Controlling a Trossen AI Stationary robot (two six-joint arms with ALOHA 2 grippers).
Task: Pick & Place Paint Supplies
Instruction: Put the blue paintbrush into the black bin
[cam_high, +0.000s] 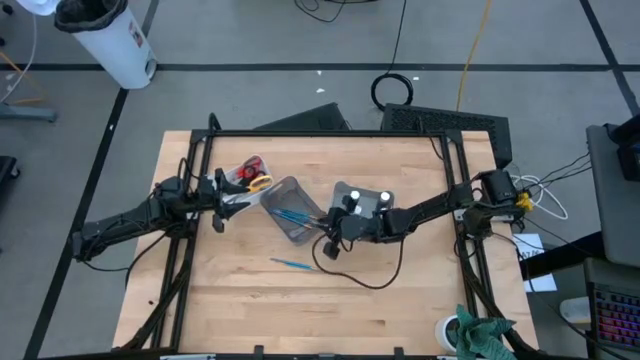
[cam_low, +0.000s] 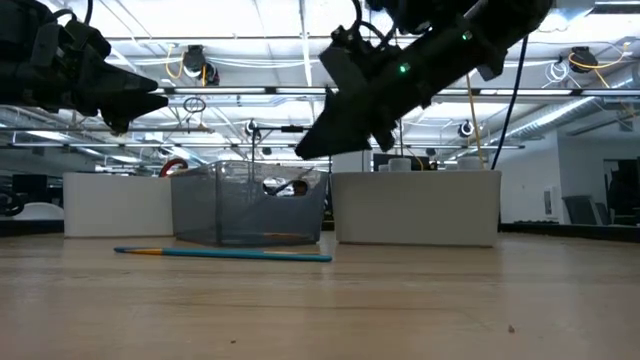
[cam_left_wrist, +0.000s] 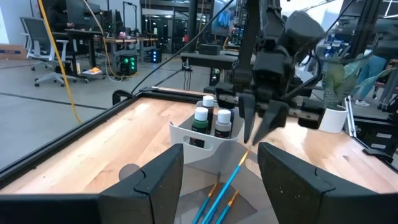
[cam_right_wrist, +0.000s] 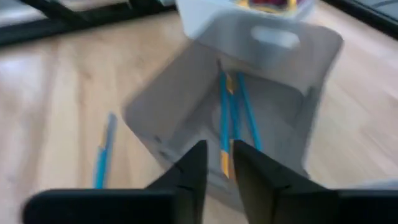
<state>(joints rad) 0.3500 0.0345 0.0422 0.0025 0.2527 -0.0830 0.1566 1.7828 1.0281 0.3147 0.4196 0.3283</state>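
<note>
Your right gripper (cam_high: 322, 226) hung over the grey bin's (cam_high: 272, 197) edge, fingers parted only slightly, a blue brush (cam_right_wrist: 223, 118) just below their tips among the brushes in the bin. Another brush (cam_high: 291, 264) lay on the table (cam_high: 420, 300) nearby. Your left gripper (cam_high: 232, 196) waited beside the bin, fingers apart, grasping nothing. Capped bottles (cam_left_wrist: 209, 119) stood in the white tray (cam_left_wrist: 194, 138).

We saw a light wood table (cam_high: 240, 310) with a black frame along its edges. Directly on it sat three bins: a white one (cam_high: 232, 180) far left with scissors, a clear grey one (cam_high: 283, 193) at centre with brushes, and a white one (cam_high: 342, 190) just right of it with bottles. One blue brush (cam_high: 291, 263) lay loose on the wood, near of the grey bin.
</note>
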